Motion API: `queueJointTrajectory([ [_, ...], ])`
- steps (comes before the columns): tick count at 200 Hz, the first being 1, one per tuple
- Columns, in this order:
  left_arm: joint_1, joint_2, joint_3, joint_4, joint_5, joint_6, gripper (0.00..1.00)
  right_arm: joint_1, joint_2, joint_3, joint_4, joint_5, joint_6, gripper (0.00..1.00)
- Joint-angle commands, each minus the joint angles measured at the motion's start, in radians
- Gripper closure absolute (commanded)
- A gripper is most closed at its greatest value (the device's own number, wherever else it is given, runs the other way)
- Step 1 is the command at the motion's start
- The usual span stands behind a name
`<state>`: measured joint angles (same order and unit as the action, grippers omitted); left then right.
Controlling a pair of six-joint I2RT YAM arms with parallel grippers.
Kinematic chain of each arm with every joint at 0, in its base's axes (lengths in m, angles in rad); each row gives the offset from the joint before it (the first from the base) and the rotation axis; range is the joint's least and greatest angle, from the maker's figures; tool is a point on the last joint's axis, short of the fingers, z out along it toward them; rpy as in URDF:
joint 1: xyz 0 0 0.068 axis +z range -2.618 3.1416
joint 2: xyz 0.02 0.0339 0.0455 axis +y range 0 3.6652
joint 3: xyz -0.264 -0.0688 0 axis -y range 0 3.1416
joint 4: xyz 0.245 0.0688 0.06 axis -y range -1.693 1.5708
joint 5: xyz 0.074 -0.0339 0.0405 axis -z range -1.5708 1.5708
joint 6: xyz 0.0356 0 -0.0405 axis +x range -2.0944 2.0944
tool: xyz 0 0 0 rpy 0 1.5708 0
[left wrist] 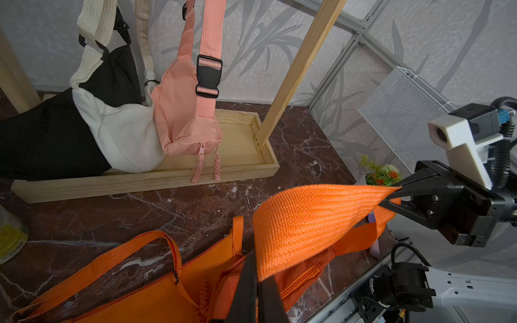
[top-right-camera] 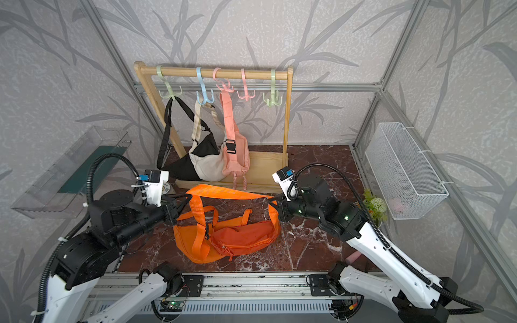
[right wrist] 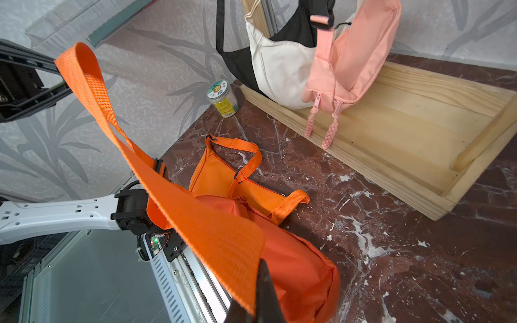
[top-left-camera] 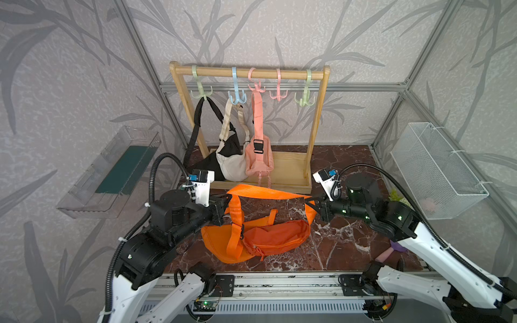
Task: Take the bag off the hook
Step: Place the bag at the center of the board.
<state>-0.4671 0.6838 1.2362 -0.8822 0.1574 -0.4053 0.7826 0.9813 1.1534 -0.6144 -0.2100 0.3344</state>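
The orange bag (top-left-camera: 260, 237) (top-right-camera: 232, 237) lies on the marble tabletop in front of the wooden rack (top-left-camera: 251, 73), off every hook. Its wide orange strap (top-left-camera: 268, 193) (left wrist: 307, 218) (right wrist: 167, 195) is stretched above it between both grippers. My left gripper (top-left-camera: 228, 197) (left wrist: 257, 279) is shut on one end of the strap, and my right gripper (top-left-camera: 307, 200) (right wrist: 256, 282) is shut on the other end. On the rail, a pink hook (top-left-camera: 278, 93) and a green hook (top-left-camera: 305, 99) hang empty. Black, cream and pink bags hang from the other three hooks.
The rack's wooden base tray (top-left-camera: 291, 170) sits just behind the strap. A white wire basket (top-left-camera: 436, 170) is mounted on the right wall, a clear tray (top-left-camera: 109, 173) on the left wall. A small jar (right wrist: 223, 99) and a small plant (top-right-camera: 376, 205) stand near the table's sides.
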Motion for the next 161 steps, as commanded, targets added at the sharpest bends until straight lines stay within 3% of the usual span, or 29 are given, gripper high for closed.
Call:
queueJointTrajectory([
  [1, 0.006, -0.027, -0.060, 0.061, -0.149, -0.058, 1.00, 0.003, 0.005, -0.040, -0.003, 0.096, 0.055, 0.97],
  [77, 0.007, -0.013, -0.216, 0.168, -0.226, -0.082, 1.00, 0.043, 0.171, -0.029, 0.051, 0.062, 0.031, 0.96],
  [161, 0.017, 0.116, -0.284, 0.191, -0.274, 0.015, 1.00, 0.051, 0.285, -0.017, 0.116, 0.106, 0.074, 0.91],
])
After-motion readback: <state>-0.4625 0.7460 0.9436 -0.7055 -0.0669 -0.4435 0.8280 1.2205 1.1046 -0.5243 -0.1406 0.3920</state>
